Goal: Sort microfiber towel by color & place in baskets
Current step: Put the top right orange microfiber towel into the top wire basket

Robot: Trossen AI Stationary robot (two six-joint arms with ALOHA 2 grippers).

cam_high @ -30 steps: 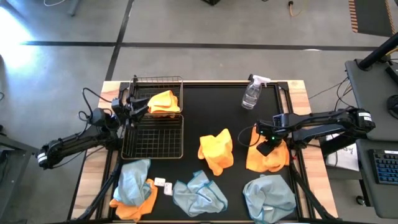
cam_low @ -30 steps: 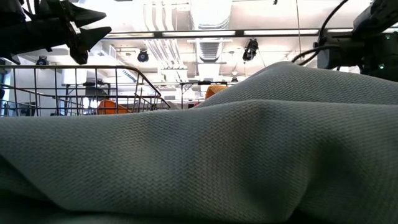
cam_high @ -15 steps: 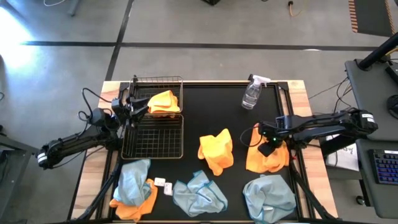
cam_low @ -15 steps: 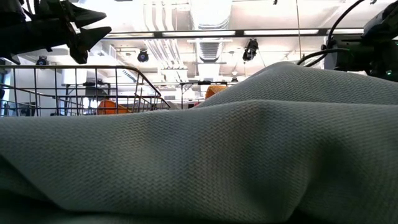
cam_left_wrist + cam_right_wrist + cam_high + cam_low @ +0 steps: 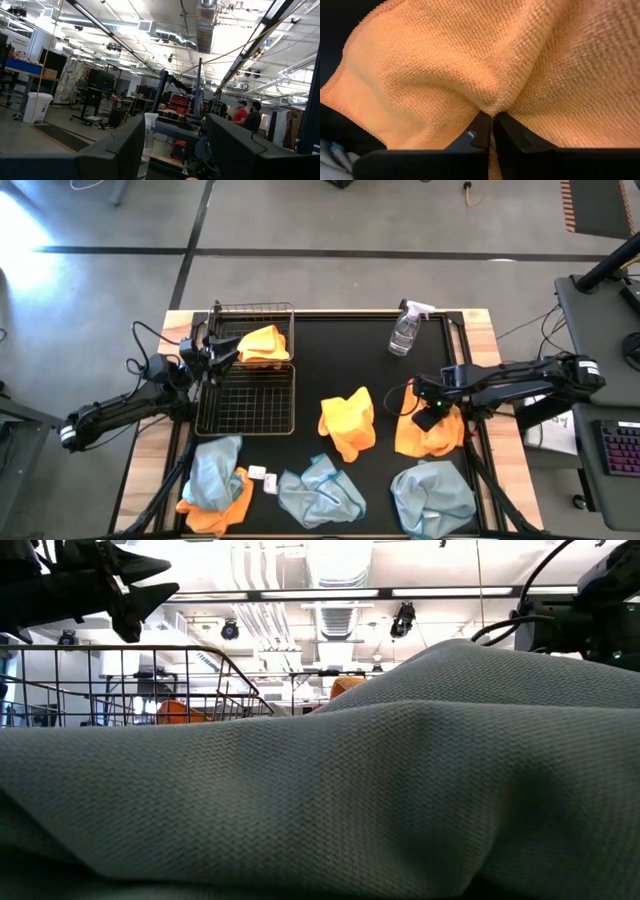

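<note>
A pale blue-grey towel [image 5: 320, 790] fills nearly all of the low view, hiding the table behind it, and the right gripper [image 5: 432, 412] covers the top of the orange towel [image 5: 428, 434] it is working on. That towel lies crumpled at 3 o'clock on the table, long axis running roughly 12 to 6. In the right wrist view its looped orange weave [image 5: 485, 65] is pinched into a fold between the fingers [image 5: 512, 135], which are nearly closed on it. The left gripper [image 5: 222, 350] hovers at 10 o'clock by the baskets [image 5: 245, 415], fingers spread and holding nothing; one basket holds an orange towel [image 5: 263, 343].
</note>
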